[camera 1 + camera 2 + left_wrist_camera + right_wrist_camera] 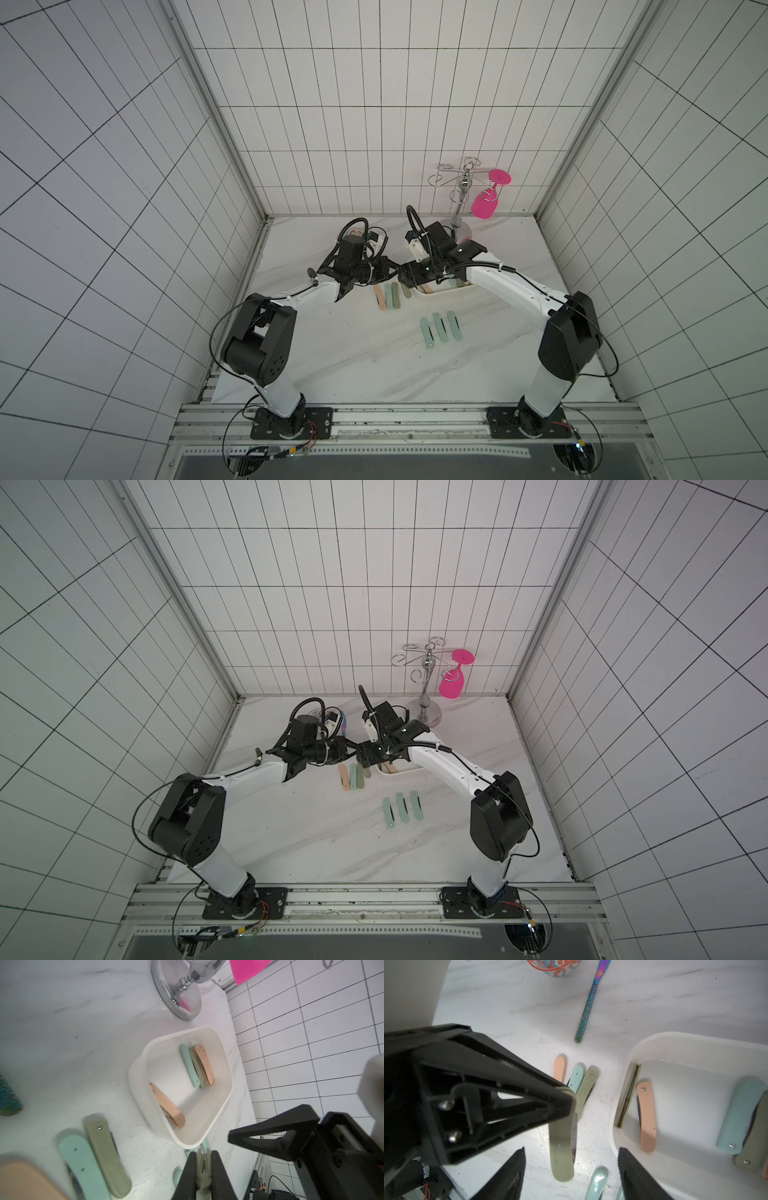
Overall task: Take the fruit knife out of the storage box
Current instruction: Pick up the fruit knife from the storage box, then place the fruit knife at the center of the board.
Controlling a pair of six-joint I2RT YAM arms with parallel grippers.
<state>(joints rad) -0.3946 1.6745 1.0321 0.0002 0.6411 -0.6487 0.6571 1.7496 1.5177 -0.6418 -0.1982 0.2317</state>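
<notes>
a: olive-green plastic, folded shut: that's the fruit knife (563,1147), pinched by one end in the left gripper (203,1154), whose fingers are clamped flat on its sides.
b: and the right gripper (571,1150)?
a: jaws spread wide, touching nothing. the knife hangs in the gap between its fingers (512,1167), clear of both. it's out of the storage box (623,1088), in the air over the table (529,1012). the box rim lies just outside one right finger.
b: how would you play it?
a: i judge this a handover. i'd draw the right gripper straight back along the knife, no sideways drift, so neither finger clips it. i'd leave the left grip firm, since it has only the end.
b: heading?
a: long axis runs down that gap. held end at the left fingertips, rounded free end toward the right palm, blade edge facing the box-side finger.
</notes>
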